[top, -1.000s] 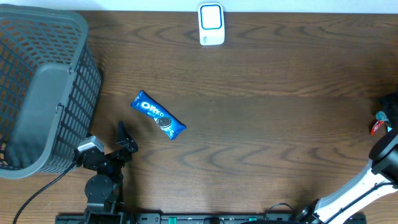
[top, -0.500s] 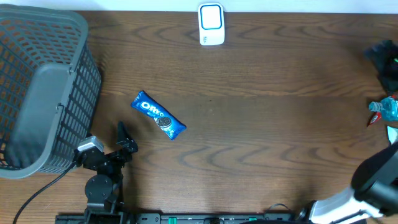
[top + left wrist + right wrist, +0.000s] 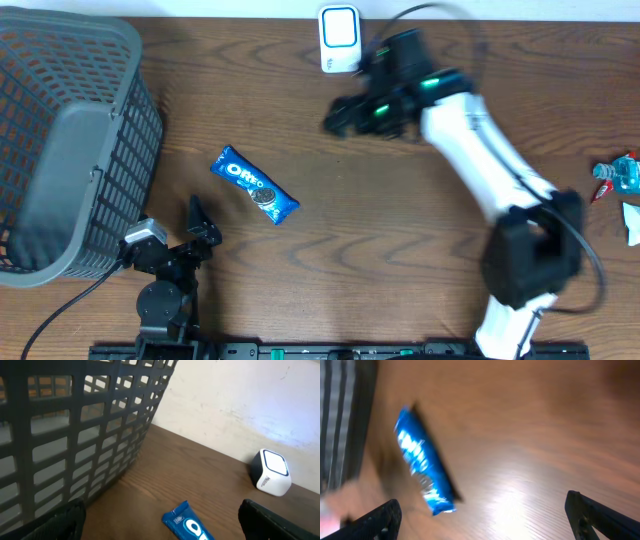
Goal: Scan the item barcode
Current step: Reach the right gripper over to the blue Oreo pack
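White right arm reaches far over the table, jaws wide apart.
The right gripper hangs near the scanner, apart from the Oreo pack lying left of it; the left gripper, spread too, sits by the basket.

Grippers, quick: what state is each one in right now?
Left gripper: open, holding nothing.
Right gripper: open, holding nothing; the Oreo pack lies ungripped.
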